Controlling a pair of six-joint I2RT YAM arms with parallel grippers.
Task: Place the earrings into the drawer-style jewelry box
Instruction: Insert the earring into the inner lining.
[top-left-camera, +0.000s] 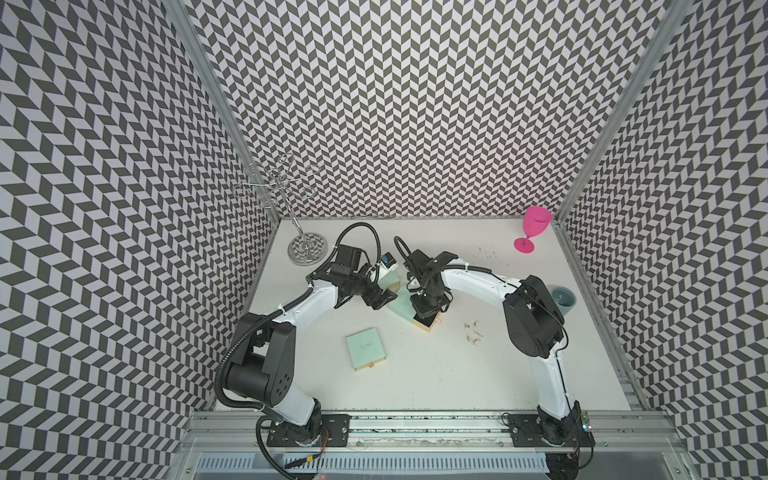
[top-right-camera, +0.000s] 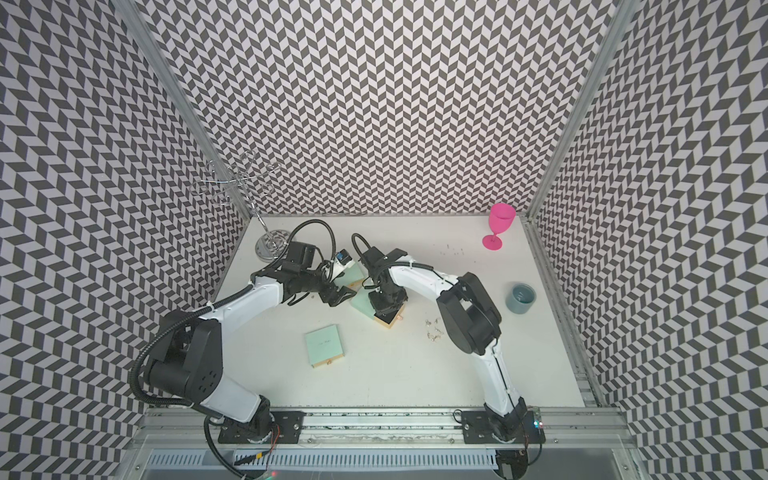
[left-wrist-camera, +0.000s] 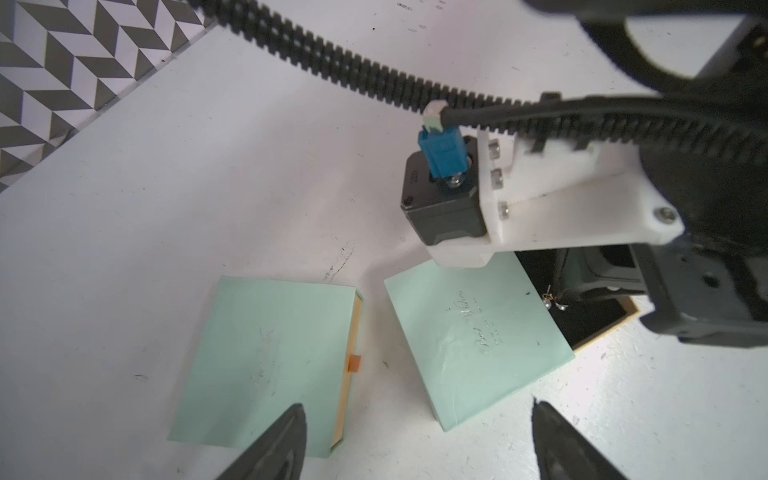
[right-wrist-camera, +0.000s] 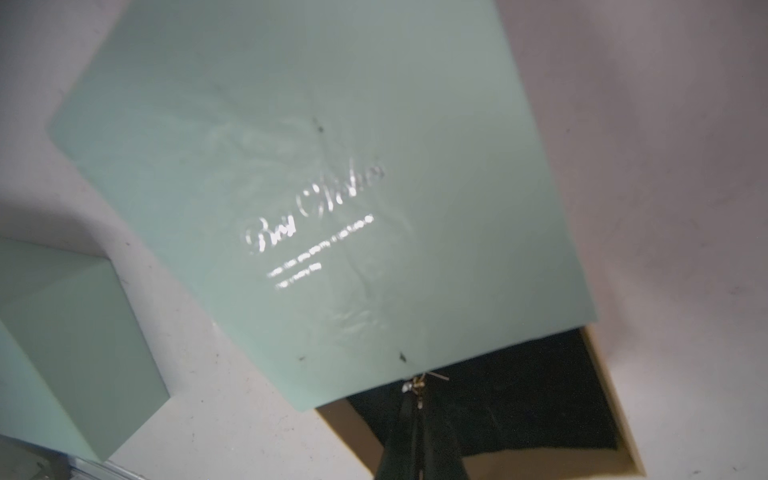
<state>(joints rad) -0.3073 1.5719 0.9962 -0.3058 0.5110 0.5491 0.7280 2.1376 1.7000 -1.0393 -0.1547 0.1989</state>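
Observation:
The drawer-style jewelry box (top-left-camera: 402, 306) is mint green, and its black-lined drawer (top-left-camera: 432, 326) is pulled out toward the right arm. My right gripper (right-wrist-camera: 417, 397) points down over the drawer and is shut on one tiny silvery earring (right-wrist-camera: 413, 384) just above the black lining. In the left wrist view the same earring (left-wrist-camera: 550, 301) hangs at the sleeve's edge. Several more earrings (top-left-camera: 473, 332) (top-right-camera: 434, 330) lie loose on the table right of the box. My left gripper (top-left-camera: 380, 297) (left-wrist-camera: 419, 440) hovers open beside the box's left corner, holding nothing.
A closed mint box (top-left-camera: 368, 348) lies nearer the front. Another closed mint box (left-wrist-camera: 266, 361) sits behind the left wrist. A wire stand (top-left-camera: 305, 249) is at back left, a pink goblet (top-left-camera: 534, 232) at back right, and a grey-blue cup (top-left-camera: 563, 299) by the right wall.

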